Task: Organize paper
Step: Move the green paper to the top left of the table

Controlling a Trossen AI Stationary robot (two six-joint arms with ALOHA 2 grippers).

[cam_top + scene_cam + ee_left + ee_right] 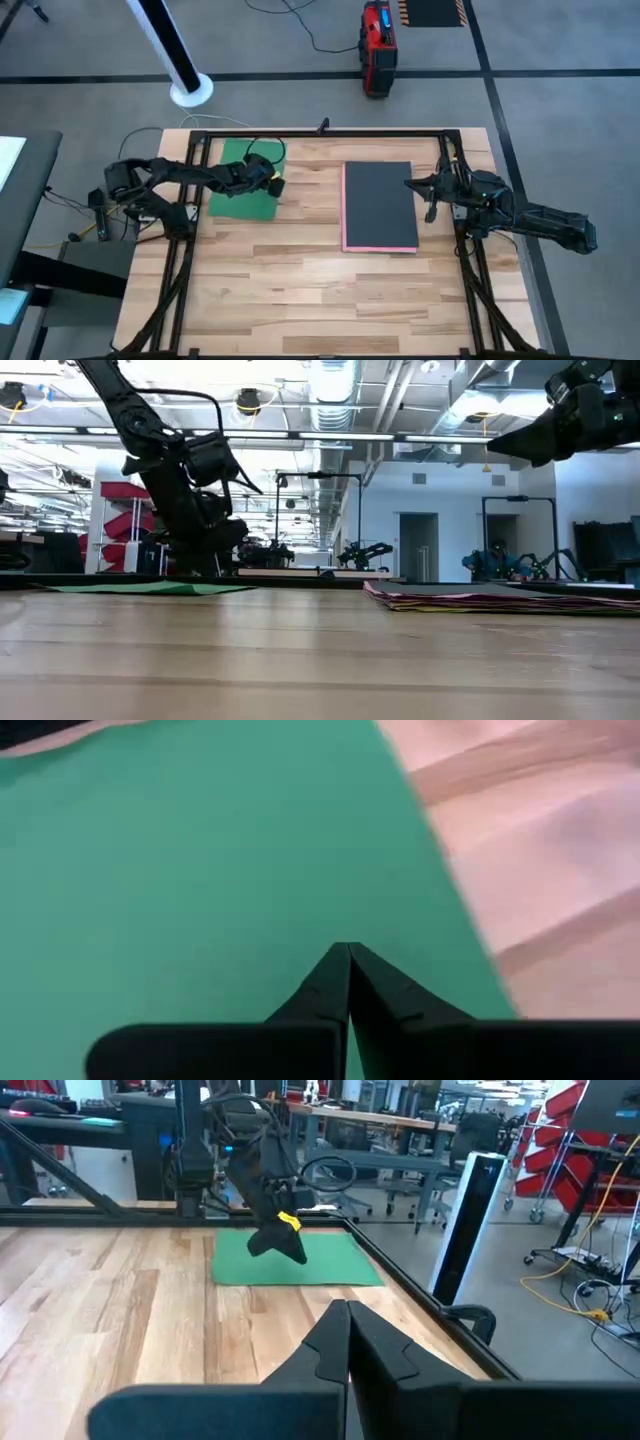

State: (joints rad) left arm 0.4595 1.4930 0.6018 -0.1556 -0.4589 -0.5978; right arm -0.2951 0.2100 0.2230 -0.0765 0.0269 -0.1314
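Observation:
A green sheet of paper [240, 190] lies flat on the wooden table at the left; it also shows in the left wrist view [200, 870] and the right wrist view [300, 1265]. A stack of paper with a dark grey sheet [379, 203] on top and a pink edge [380, 248] below lies flat at the centre right, also seen in the low view [500, 598]. My left gripper [275, 186] is shut and low over the green sheet near its right edge. My right gripper [430, 192] is shut and raised [575, 410] beside the stack's right edge. My left gripper points its shut fingertips [348, 952] down at the green sheet's right part [400, 920], slanting from the table's left. I cannot tell whether the tips touch the sheet, which lies flat on the table.
A black metal frame [320, 133] runs round the tabletop. A black cable loop [265, 152] lies at the green sheet's far edge. Bare wood [320, 300] fills the near half of the table. A red device [377, 45] and a white pole base [190, 90] stand on the floor beyond.

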